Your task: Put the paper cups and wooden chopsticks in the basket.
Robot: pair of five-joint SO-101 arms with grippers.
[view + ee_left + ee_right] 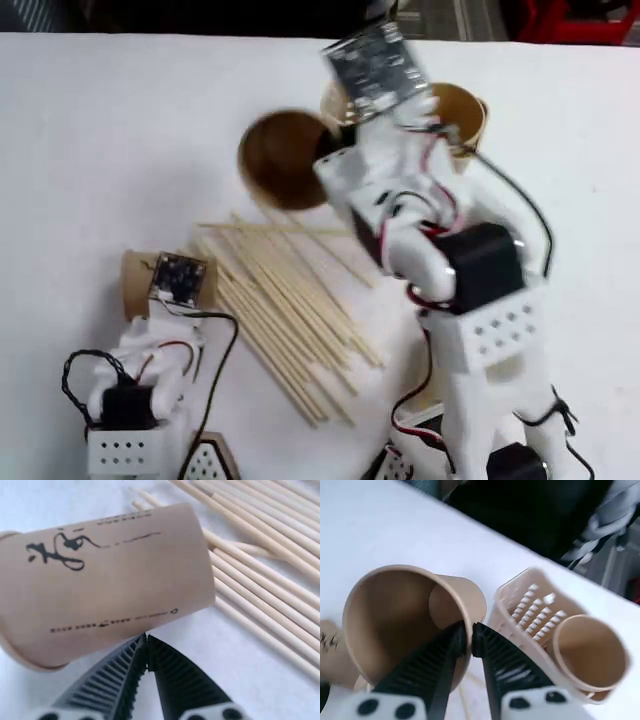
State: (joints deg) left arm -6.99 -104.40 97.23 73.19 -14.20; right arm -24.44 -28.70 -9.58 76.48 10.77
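My right gripper (467,631) is shut on the wall of a brown paper cup (395,615), held tilted above the table with its mouth showing (285,158). Right beside it is the beige slotted basket (520,605), with a second paper cup (590,652) lying in it (462,115). A third paper cup (105,575) with black print lies on its side on the table (138,285). My left gripper (146,645) is shut, its tips at this cup's side with nothing between them. Wooden chopsticks (290,300) lie in a loose pile between the arms (260,575).
The white table (100,130) is bare at the left and far side. The right arm's body (470,290) and cables stand over the table's near right. The basket's rim (333,100) is mostly hidden behind the right wrist's board.
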